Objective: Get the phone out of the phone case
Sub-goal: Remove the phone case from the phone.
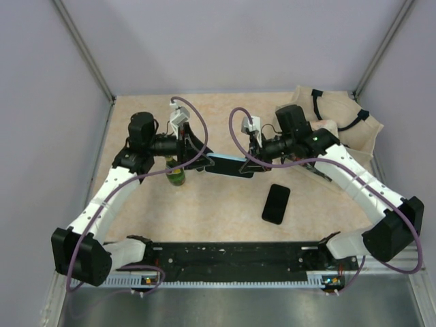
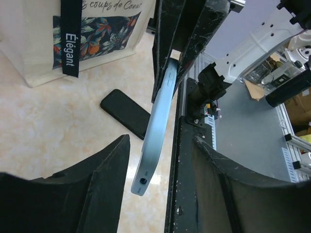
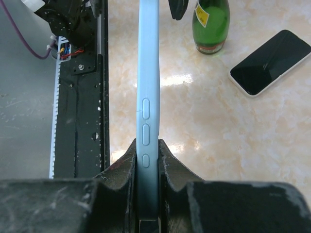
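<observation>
My right fingers [image 3: 124, 167] pinch one end of the blue case [image 3: 147, 97] at the bottom of the right wrist frame and hold it off the desk [image 1: 225, 218], just above the centre of the top view. My left fingers [image 2: 97, 184] are spread, with the case's free end between them and a gap on each side. The phone is still in the case; another black phone [image 1: 276, 204] lies flat on the desk, right of centre. A green bottle [image 1: 177, 176] stands left of centre, and a bag [image 1: 340, 126] sits upper right.
</observation>
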Controlling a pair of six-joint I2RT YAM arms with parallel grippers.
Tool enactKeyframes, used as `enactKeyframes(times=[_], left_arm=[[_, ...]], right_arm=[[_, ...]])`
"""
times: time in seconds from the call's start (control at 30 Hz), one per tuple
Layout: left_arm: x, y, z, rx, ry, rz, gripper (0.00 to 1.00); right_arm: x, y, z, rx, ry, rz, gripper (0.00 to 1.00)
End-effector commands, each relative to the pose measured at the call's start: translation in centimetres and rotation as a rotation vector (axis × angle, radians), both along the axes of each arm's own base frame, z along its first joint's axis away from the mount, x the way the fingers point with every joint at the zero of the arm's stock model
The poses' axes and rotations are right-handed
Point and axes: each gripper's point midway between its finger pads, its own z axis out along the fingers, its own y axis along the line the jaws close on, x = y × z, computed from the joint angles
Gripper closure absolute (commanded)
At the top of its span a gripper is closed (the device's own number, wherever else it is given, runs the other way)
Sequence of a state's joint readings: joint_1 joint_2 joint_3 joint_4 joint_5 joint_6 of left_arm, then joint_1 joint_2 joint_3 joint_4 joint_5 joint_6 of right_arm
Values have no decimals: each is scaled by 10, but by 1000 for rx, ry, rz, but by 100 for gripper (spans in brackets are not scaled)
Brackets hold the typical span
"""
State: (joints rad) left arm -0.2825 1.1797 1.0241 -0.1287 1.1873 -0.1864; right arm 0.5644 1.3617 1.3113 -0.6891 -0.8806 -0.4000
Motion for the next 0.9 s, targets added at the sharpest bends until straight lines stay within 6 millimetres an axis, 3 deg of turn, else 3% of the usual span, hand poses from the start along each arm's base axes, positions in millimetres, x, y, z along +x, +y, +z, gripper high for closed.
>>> enactKeyframes(times=[0.0, 0.23, 0.53, 0.6, 0.67, 0.87], left_arm=[[-9, -2, 32, -86, -66, -56, 44], [-8, -3, 23, -79, -41, -63, 64], [-10, -3, 19, -77, -11, -75, 68], [-10, -3, 15, -75, 10, -72, 76], [-8, -4, 15, -86, 36, -64, 100], [-13, -8, 20, -189, 176, -90, 100]], right_arm=[[1, 2, 41, 94, -129, 30, 100], [0, 2, 39, 93, -126, 30, 100], [2, 3, 42, 101, -135, 29, 100], [2, 3, 42, 102, -139, 29, 100], [2, 3, 42, 102, -145, 32, 100], [8, 3, 46, 91, -201, 21, 100]])
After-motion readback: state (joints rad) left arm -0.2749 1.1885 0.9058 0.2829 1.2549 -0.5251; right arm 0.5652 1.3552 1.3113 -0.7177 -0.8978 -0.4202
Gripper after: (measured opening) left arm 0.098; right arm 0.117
